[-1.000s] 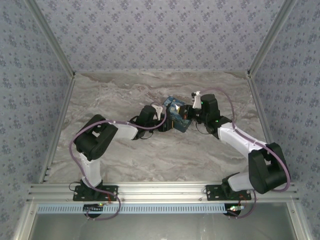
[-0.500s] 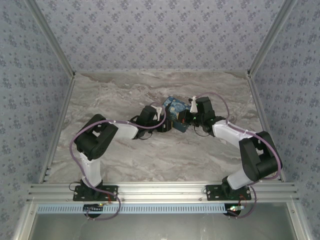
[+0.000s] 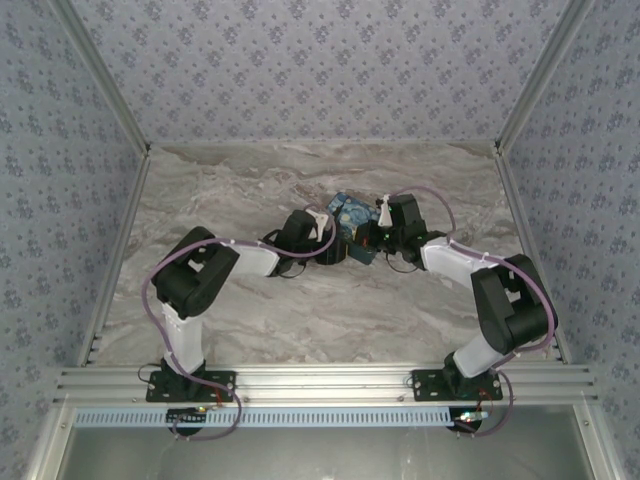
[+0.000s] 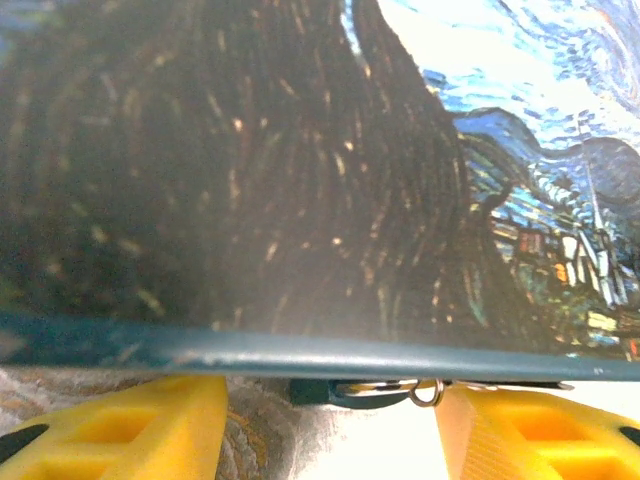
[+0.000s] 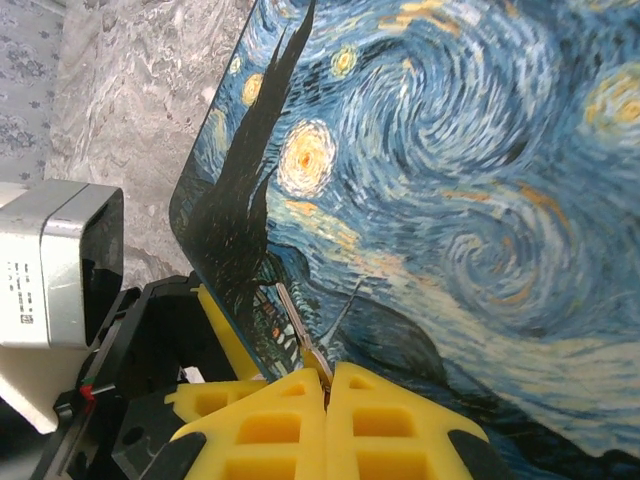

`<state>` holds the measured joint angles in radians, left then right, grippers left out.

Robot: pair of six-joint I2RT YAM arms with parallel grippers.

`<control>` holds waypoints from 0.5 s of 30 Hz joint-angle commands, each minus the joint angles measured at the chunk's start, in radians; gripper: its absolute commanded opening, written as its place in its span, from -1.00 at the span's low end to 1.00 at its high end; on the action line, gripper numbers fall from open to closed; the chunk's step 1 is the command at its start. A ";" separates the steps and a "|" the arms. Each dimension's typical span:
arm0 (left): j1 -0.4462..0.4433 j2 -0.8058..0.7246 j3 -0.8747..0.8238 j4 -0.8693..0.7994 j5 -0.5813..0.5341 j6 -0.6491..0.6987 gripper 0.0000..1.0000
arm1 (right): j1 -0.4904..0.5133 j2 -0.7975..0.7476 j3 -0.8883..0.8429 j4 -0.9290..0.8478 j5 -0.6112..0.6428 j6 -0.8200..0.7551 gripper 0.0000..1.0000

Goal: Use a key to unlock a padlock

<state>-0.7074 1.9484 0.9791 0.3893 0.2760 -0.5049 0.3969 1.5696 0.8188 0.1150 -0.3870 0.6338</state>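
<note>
The starry-night box (image 3: 349,214) sits mid-table between both grippers. In the left wrist view the box (image 4: 300,150) looms close, and under its teal edge peeks the teal padlock (image 4: 322,392) with a silvery shackle and ring (image 4: 425,393). My left gripper (image 4: 330,435) is open, its yellow fingers (image 4: 110,430) wide apart on either side of the padlock and not touching it. My right gripper (image 5: 326,385) is shut on the thin metal key (image 5: 296,318), whose blade lies against the printed box face (image 5: 450,150). The padlock's keyhole is hidden.
The left arm's wrist camera block (image 5: 50,262) and one of its yellow fingers (image 5: 222,325) sit just left of the box edge in the right wrist view. Marbled tabletop (image 3: 300,320) stretches in front of the box. Wallpapered walls (image 3: 320,70) enclose the back and sides.
The right arm has lowered its gripper and key beside the box. The left arm and the box have barely moved.
</note>
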 commanded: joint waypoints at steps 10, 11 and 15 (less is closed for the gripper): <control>-0.038 0.041 0.086 -0.090 -0.070 0.065 0.01 | 0.025 0.027 0.012 -0.063 0.039 0.027 -1.00; -0.042 0.042 0.091 -0.098 -0.070 0.066 0.00 | 0.025 0.029 0.011 -0.063 0.040 0.029 -1.00; -0.054 0.049 0.117 -0.126 -0.074 0.065 -0.05 | 0.025 0.030 0.014 -0.064 0.040 0.032 -1.00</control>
<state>-0.7490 1.9785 1.0569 0.2974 0.2165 -0.4561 0.4133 1.5719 0.8230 0.1165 -0.3794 0.6472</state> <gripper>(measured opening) 0.482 0.054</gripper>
